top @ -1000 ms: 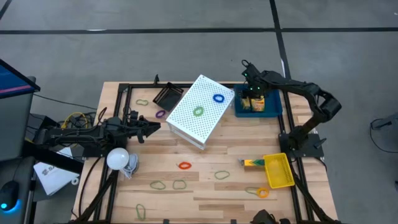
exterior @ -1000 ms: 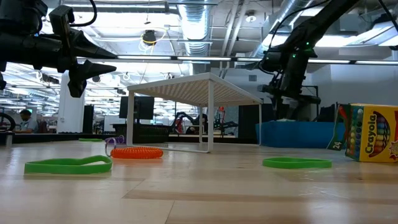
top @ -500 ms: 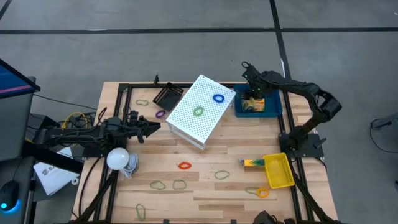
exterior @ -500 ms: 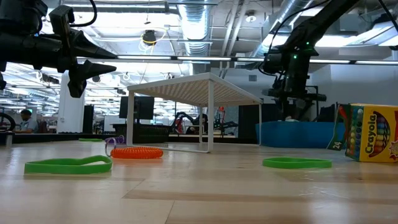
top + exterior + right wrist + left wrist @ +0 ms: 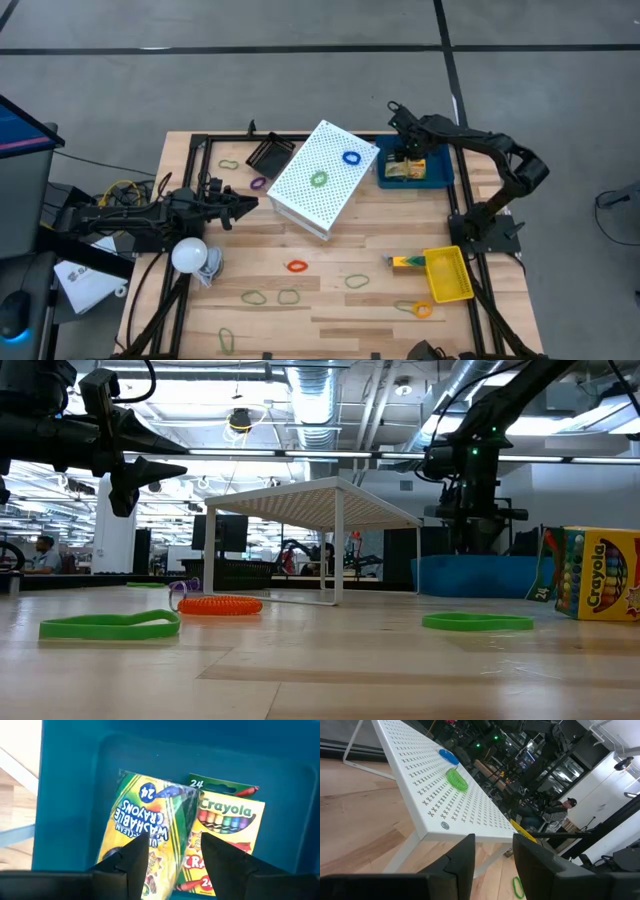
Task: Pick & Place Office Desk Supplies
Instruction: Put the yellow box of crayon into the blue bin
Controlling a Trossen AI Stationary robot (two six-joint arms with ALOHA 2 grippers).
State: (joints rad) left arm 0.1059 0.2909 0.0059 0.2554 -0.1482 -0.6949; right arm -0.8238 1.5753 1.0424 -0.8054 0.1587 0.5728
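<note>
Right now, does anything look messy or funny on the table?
Yes. Rubber bands lie scattered over the wood, and two sit atop the white shelf. In the blue tray, one crayon pack lies crooked, overlapping its neighbour.

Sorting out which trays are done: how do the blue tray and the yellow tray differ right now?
The blue tray sits at the table's far right corner, beside the white perforated shelf, with two crayon packs lying inside. The yellow tray sits nearer the front right; nothing shows inside it, and a third crayon pack lies just outside. The right gripper hovers open over the blue tray; none is near the yellow. Both are small rectangular trays.
</note>
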